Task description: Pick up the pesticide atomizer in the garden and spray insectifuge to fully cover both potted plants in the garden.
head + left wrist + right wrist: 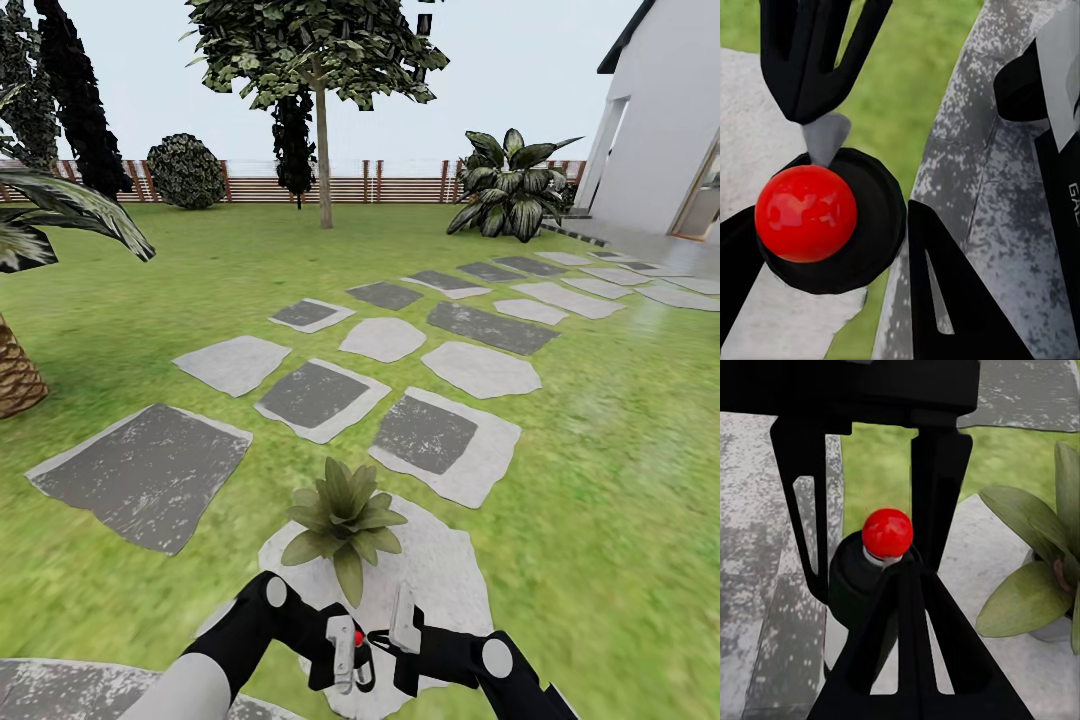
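Pesticide atomizer (358,640), dark with a red knob on its spray head, sits upright between the fingers of my left gripper (350,655), clamped around its body low and near in front of me. My right gripper (395,632) reaches in from the right, one finger touching the red top, though I cannot tell how wide it stands. Just beyond both, one potted plant (345,515) stands on a pale stepping stone (440,570) in the lawn (600,480).
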You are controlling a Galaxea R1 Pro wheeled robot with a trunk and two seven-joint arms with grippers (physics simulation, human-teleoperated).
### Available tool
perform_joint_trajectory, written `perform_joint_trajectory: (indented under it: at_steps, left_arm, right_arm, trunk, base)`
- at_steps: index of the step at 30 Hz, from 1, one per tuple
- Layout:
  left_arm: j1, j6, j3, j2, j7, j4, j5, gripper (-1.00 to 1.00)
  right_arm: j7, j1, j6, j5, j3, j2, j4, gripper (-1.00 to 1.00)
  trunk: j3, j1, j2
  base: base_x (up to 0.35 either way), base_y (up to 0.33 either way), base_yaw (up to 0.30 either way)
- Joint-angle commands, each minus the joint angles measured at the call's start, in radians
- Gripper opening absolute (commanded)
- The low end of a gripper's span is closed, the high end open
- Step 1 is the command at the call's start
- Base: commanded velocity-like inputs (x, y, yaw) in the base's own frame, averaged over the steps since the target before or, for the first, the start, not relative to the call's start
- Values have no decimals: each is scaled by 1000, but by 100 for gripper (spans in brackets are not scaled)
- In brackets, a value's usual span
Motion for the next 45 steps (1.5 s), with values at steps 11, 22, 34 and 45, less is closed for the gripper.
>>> perform_joint_trajectory:
  at_steps: [11, 22, 34, 45]
  left_arm:
    - [-6, -10, -1, 77, -2, 4, -11, -100]
    - [-1, -12, 5, 212, -2, 6, -9, -100]
    - [3, 0, 90, 361, 16, 6, -9, -100]
    - [-21, 263, 448, 321, 116, 0, -5, -100]
  right_arm:
    - [-1, 0, -5, 9, -1, 1, -1, -100]
    - [-1, 0, -5, 10, -1, 1, 1, -100]
    - [-31, 0, -9, 14, -9, -8, 42, 100]
    - [-428, 0, -16, 7, -281, -140, 395, 100]
  trunk:
    - [-1, 0, 0]
    - [-1, 0, 0]
    - [-1, 0, 0]
    - [-1, 0, 0]
  base:
    - [0, 0, 0]
    - [0, 0, 0]
    - [0, 0, 0]
    - [0, 0, 0]
